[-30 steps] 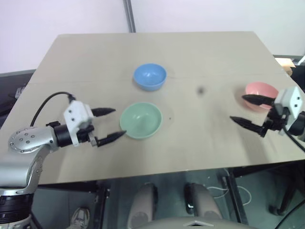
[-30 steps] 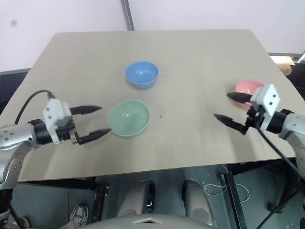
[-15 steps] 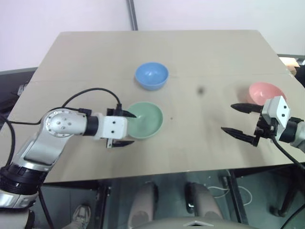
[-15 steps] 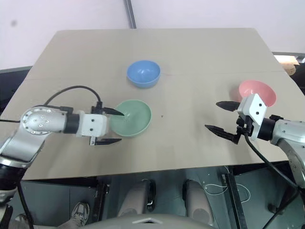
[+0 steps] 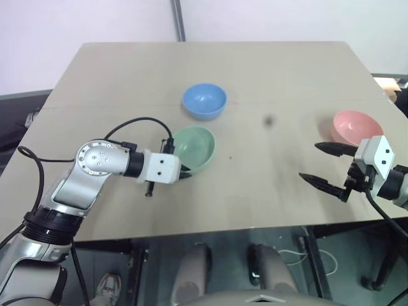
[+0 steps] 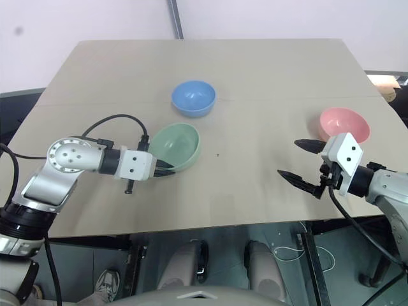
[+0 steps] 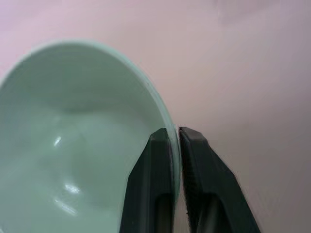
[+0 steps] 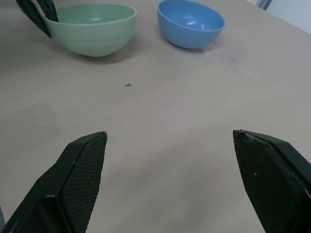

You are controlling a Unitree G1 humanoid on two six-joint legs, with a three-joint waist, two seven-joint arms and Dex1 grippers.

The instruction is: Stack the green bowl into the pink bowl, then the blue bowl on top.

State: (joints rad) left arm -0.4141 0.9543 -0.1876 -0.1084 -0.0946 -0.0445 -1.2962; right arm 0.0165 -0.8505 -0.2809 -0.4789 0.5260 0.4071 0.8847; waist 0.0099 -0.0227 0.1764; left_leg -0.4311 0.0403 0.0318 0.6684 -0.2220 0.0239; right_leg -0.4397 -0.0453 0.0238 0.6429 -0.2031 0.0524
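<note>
Pinching the green bowl [image 5: 195, 148]'s rim, left gripper [image 7: 175, 138] clamps it.

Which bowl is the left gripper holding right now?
On the tan table, look near the front left, below the blue bowl. The green bowl sits tilted, its rim pinched by the left gripper; it alone is mint green.
</note>
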